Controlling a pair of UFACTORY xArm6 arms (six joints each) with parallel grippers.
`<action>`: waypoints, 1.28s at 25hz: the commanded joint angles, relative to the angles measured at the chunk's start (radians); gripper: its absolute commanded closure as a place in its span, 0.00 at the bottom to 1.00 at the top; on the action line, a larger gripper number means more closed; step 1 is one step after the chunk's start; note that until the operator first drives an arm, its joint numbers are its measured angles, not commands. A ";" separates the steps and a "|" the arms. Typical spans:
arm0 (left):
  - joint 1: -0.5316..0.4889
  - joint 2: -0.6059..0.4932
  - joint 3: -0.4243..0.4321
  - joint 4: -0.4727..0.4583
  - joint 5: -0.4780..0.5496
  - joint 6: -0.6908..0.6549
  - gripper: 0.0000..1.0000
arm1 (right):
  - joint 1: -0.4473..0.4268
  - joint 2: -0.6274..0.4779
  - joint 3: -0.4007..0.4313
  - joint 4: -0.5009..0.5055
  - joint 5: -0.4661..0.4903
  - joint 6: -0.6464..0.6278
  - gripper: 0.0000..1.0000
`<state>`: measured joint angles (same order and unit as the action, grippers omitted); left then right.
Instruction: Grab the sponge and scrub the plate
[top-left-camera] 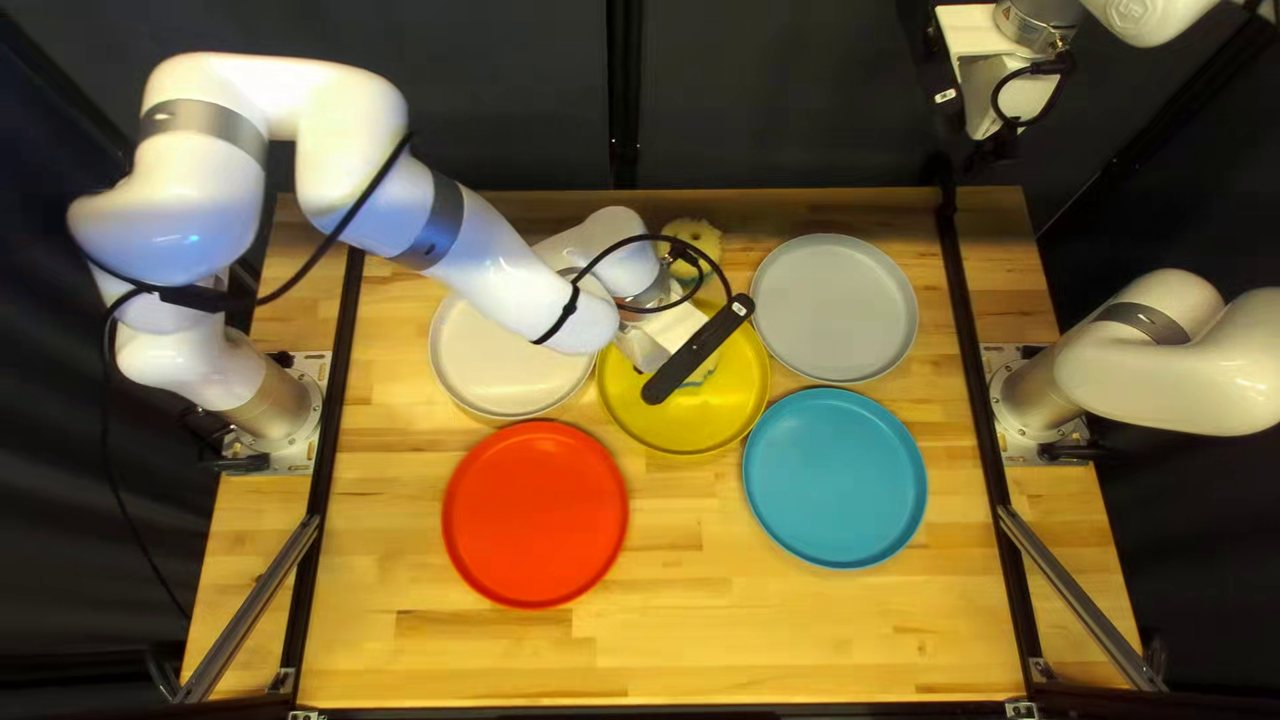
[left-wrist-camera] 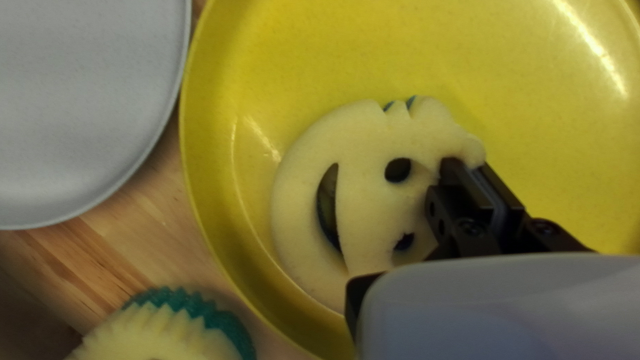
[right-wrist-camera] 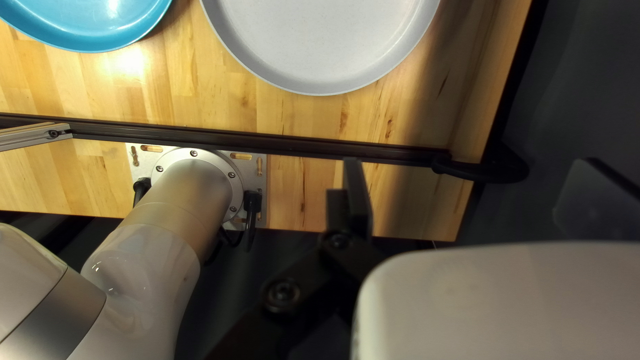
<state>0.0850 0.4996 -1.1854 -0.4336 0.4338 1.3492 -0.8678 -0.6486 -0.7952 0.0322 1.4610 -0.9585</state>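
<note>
Slippage could be threatening: your left pincer [left-wrist-camera: 468, 167] is pinching one edge of the round cream smiley-face sponge [left-wrist-camera: 363, 193], beneath it on the round yellow plate [left-wrist-camera: 373, 47]; dragging could be folding it loose. Beyond the sponge, the plate's rim [left-wrist-camera: 189, 153] is curving near; bare plate is lying ahead. Your right pincer [right-wrist-camera: 475, 170] is standing wide.

robot lab, left arm [top-left-camera: 347, 147] and right arm [top-left-camera: 1174, 380] bolted to wood table [top-left-camera: 800, 640], metal rails [top-left-camera: 254, 607], dark curtain [top-left-camera: 774, 94] behind, black cables [top-left-camera: 352, 214]
</note>
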 commanded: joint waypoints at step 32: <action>-0.112 -0.196 0.273 0.108 -0.058 -0.186 1.00 | 0.000 0.000 0.000 0.000 0.000 0.000 0.00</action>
<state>-0.0220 0.2862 -0.8860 -0.3323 0.3707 1.1647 -0.8678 -0.6486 -0.7952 0.0322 1.4610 -0.9585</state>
